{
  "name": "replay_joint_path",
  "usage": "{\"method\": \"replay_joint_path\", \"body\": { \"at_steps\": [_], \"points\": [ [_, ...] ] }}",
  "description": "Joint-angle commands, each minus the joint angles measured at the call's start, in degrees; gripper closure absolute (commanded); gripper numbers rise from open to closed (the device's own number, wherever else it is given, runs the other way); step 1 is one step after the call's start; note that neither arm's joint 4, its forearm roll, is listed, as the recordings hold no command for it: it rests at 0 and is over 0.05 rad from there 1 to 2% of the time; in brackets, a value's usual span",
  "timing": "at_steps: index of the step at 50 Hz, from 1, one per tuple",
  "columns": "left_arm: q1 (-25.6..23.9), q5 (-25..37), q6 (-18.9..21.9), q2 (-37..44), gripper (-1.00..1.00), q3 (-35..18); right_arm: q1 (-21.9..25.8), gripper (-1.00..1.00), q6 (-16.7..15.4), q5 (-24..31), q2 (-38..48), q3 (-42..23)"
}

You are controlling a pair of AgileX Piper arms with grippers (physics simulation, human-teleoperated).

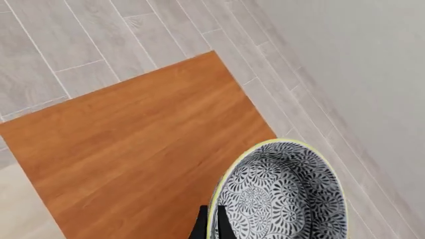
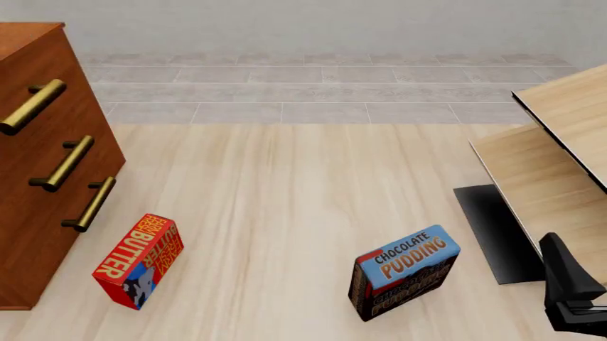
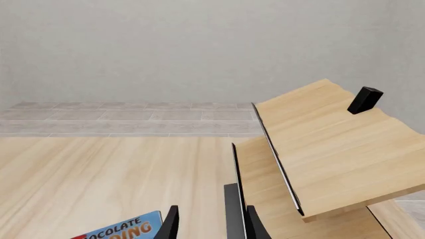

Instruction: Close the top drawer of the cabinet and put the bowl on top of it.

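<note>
Above the flat reddish-brown wooden cabinet (image 1: 139,149) top, the left gripper (image 1: 211,224) pinches the yellowish rim of the deep blue-and-white floral bowl (image 1: 282,191), one finger inside and one outside (likely so it can be lowered level). All three brass-handled fronts, top drawer (image 2: 43,106) included, look flush, while the right gripper (image 3: 209,224) idles with fingers spread near the blue chocolate pudding box (image 2: 406,270).

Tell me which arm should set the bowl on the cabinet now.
Left. Its gripper pinches the bowl rim, with the cabinet top right below it in its wrist view. The right gripper holds nothing and sits across the table by the pudding box.
</note>
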Motion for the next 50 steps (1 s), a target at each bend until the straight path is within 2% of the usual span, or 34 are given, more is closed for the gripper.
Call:
{"method": "replay_joint_path", "body": {
  "at_steps": [1,10,26,50],
  "points": [
    [2.16,-0.66,0.67,2.19,1.00,-1.76,-0.01,-1.00,0.01,0.32,-0.33,-0.02],
    [2.89,-0.34,0.91,3.26,1.00,-3.00,0.00,-1.00,0.03,0.33,-0.32,-0.02],
    [2.42,-0.52,3.35,3.19,1.00,-0.14,0.01,-1.00,0.00,0.32,-0.33,-0.02],
    [5.20,0.00,6.24,6.35,1.00,-3.02,-0.01,-1.00,0.00,0.31,-0.33,-0.02]
  ]
}}
